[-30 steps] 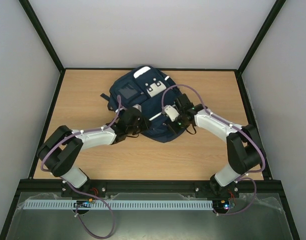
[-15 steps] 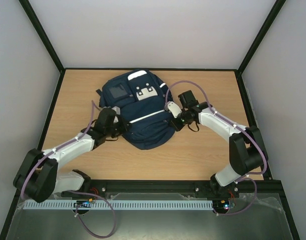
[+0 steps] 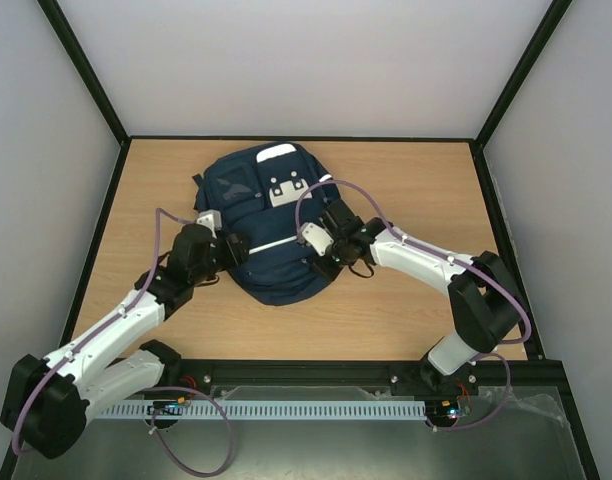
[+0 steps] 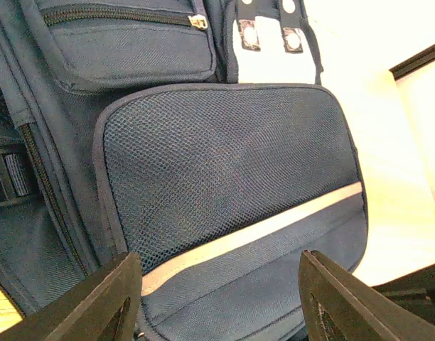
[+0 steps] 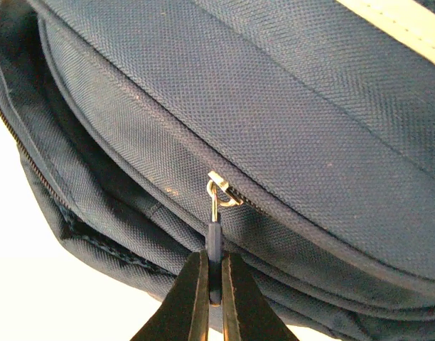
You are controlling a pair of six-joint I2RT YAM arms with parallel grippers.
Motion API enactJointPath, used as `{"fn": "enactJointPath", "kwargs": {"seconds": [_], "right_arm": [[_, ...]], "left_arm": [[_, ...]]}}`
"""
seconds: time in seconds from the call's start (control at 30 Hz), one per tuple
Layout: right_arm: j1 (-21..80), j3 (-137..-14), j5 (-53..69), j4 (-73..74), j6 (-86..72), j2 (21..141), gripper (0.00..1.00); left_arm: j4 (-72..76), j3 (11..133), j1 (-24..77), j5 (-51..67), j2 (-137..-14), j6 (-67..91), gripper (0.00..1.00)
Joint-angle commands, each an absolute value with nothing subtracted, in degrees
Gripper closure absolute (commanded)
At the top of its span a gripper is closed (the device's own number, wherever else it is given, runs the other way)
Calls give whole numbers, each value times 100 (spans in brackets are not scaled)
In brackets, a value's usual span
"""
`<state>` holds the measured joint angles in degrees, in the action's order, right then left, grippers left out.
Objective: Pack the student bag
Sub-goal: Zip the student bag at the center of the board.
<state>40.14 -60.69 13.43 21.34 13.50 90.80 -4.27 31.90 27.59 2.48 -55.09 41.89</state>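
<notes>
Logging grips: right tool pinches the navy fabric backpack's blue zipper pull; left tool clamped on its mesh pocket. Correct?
No: the left wrist view shows the left tool open, gripping nothing. The right tool pinches the blue zipper pull on the navy fabric backpack.

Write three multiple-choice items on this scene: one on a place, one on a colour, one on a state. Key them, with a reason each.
1. Where on the table does the student bag lie?
A. far middle
B. near right corner
C. near left corner

2. What colour is the stripe across its front?
A. red
B. white
C. green

3. What is the right gripper doing?
A. standing open in the air
B. gripping a strap
C. shut on the zipper pull

Key:
1 A, since the top view shows it centred toward the far edge.
2 B, since the left wrist view shows a pale white band.
3 C, since the right wrist view shows it pinched on the pull.
</notes>
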Motion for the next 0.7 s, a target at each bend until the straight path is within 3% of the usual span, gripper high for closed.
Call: {"fn": "enactJointPath", "kwargs": {"seconds": [0.0,0.37,0.67], "right_arm": [[4321,-6102,1741,2363,1195,9043,99],[4342,-5999,1893,2210,1176,9015,99],[4337,-5978,1986,2152,1184,9018,99]], "left_arm": [[-613,2904,2775,388,-5437,4434,39],[-457,2614,3154,227,-5440,6640,33],[-114,2493,3153,311,-5767,7320,43]]}}
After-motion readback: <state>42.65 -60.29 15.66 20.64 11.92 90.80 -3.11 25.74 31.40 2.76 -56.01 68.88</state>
